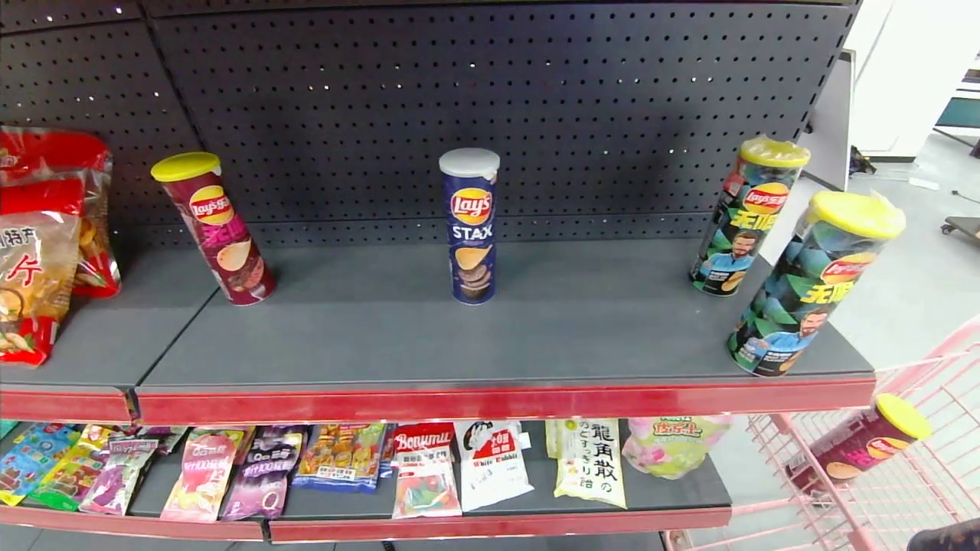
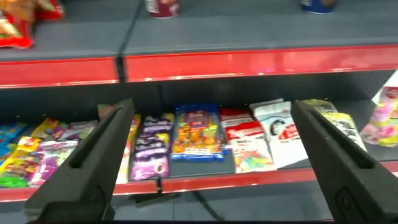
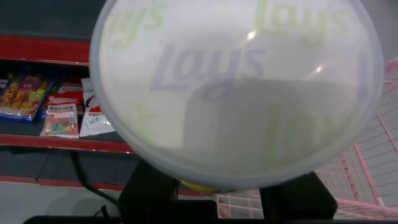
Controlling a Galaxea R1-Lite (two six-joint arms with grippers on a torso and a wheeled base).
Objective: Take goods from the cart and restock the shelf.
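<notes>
Facing the grey shelf point(image 1: 597, 337), left claw point(image 2: 211, 106) gapes, right claw point(image 3: 217, 198) grips a can point(image 3: 236, 87).

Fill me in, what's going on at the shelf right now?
The right end effector grips a chip can near the pink cart; the can is not yet on the shelf. The left end effector is open and empty, facing the lower shelf of snack bags. Four cans stand on the upper shelf, and another purple can lies in the cart.
</notes>
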